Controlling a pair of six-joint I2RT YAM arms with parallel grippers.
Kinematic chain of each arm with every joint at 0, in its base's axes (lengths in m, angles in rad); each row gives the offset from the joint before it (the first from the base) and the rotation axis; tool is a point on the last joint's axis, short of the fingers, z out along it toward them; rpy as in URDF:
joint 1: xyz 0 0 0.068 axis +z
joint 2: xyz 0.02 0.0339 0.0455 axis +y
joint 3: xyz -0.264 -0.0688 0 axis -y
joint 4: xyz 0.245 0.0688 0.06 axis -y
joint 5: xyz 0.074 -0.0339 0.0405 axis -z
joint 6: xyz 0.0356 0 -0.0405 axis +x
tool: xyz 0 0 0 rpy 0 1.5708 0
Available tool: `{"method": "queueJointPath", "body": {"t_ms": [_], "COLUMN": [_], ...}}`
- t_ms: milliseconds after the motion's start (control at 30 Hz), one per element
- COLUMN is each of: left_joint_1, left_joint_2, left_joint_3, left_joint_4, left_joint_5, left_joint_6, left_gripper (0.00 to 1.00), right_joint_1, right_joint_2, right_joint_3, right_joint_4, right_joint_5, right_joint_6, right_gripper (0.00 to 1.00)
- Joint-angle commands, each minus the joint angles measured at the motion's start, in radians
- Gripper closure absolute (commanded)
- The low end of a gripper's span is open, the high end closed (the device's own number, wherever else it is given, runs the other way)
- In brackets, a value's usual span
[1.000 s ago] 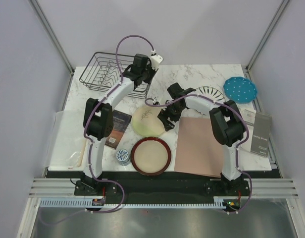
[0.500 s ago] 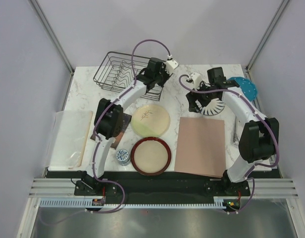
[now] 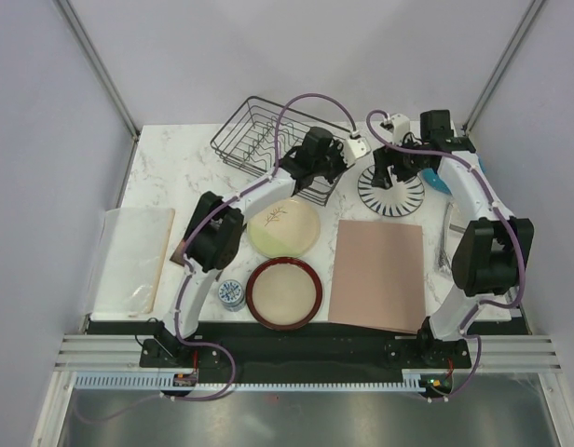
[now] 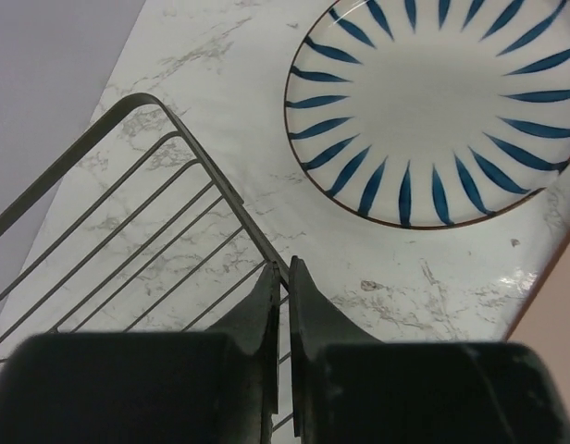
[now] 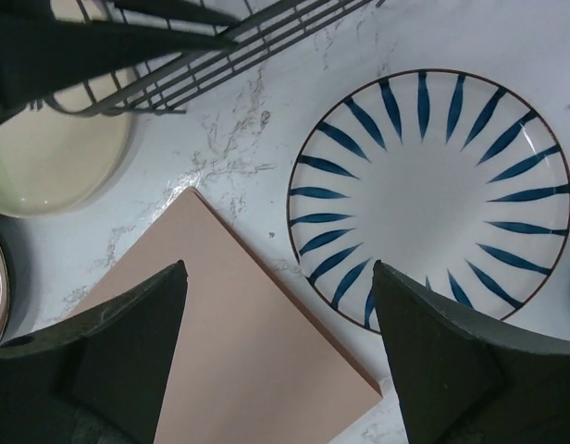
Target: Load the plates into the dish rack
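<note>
The black wire dish rack (image 3: 264, 140) stands at the back of the table. My left gripper (image 3: 317, 180) is shut on a wire at its right end; in the left wrist view the fingertips (image 4: 283, 270) pinch the rack's rim (image 4: 128, 231). The striped plate (image 3: 391, 189) lies flat to the right of it, also in the left wrist view (image 4: 442, 111) and the right wrist view (image 5: 433, 194). My right gripper (image 3: 396, 170) hovers open over it (image 5: 278, 277). The teal plate (image 3: 443, 175) is mostly hidden by the right arm. The sprig plate (image 3: 283, 228) and the red-rimmed plate (image 3: 284, 293) lie in front.
A pink mat (image 3: 380, 275) lies front right, also in the right wrist view (image 5: 239, 324). A small patterned cup (image 3: 232, 294) stands by the red-rimmed plate. A clear board (image 3: 133, 256) lies at the left. A book (image 3: 445, 237) lies by the right edge.
The left gripper has carried the rack to the right, towards the table's middle. The right arm swung from the sprig plate to the back right, over the striped plate.
</note>
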Motion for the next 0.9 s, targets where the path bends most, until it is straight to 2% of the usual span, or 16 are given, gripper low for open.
{"method": "queueJointPath", "body": {"t_ms": [0, 67, 133, 167, 267, 333, 467, 500, 533, 567, 600, 633, 667, 733, 767, 867], "left_joint_1": [-0.028, -0.028, -0.027, -0.027, -0.027, -0.027, -0.018, -0.013, -0.005, 0.016, 0.03, 0.044, 0.076, 0.116, 0.149, 0.201], "left_joint_2": [-0.129, -0.197, -0.247, -0.299, -0.362, -0.413, -0.517, -0.537, -0.577, -0.596, -0.611, -0.639, -0.646, -0.671, -0.682, -0.7], "left_joint_3": [-0.111, -0.163, -0.259, -0.29, -0.359, -0.372, -0.412, -0.43, -0.438, -0.442, -0.444, -0.442, -0.441, -0.442, -0.454, -0.516], "left_joint_4": [0.036, 0.073, 0.137, 0.2, 0.258, 0.269, 0.303, 0.294, 0.279, 0.244, 0.163, 0.112, 0.055, -0.077, -0.096, -0.125], "left_joint_5": [0.075, 0.051, 0.016, 0.002, -0.047, -0.128, -0.368, -0.462, -0.51, -0.543, -0.568, -0.584, -0.597, -0.599, -0.594, -0.575], "left_joint_6": [0.114, 0.124, 0.13, 0.128, 0.113, 0.087, -0.025, -0.054, -0.097, -0.202, -0.259, -0.321, -0.45, -0.58, -0.663, -0.709], "left_gripper": [0.77, 0.56, 0.44, 0.35, 0.23, 0.22, 0.09, 0.08, 0.07, 0.09, 0.1, 0.11, 0.16, 0.2, 0.26, 0.31], "right_joint_1": [-0.016, -0.015, -0.008, -0.005, 0.005, 0.019, 0.065, 0.079, 0.084, 0.088, 0.09, 0.09, 0.094, 0.093, 0.094, 0.1], "right_joint_2": [0.08, 0.161, 0.227, 0.264, 0.426, 0.48, 0.603, 0.62, 0.637, 0.663, 0.673, 0.681, 0.689, 0.697, 0.701, 0.706], "right_joint_3": [0.141, 0.257, 0.398, 0.446, 0.635, 0.754, 0.877, 0.897, 0.928, 0.939, 0.948, 0.954, 0.954, 0.959, 0.962, 0.961], "right_joint_4": [0.039, 0.042, 0.045, 0.039, 0.024, 0.023, 0.022, 0.022, 0.033, 0.043, 0.056, 0.085, 0.099, 0.125, 0.131, 0.137], "right_joint_5": [-0.057, -0.068, -0.062, -0.049, -0.055, -0.054, 0.007, 0.024, 0.037, 0.047, 0.057, 0.06, 0.06, 0.058, 0.055, 0.046], "right_joint_6": [0.069, 0.101, 0.116, 0.118, 0.107, 0.092, 0.032, 0.026, 0.024, 0.029, 0.035, 0.041, 0.05, 0.055, 0.056, 0.053], "right_gripper": [0.12, 0.13, 0.14, 0.15, 0.16, 0.17, 0.18, 0.19, 0.2, 0.2, 0.2, 0.2, 0.2, 0.21, 0.22, 0.25]}}
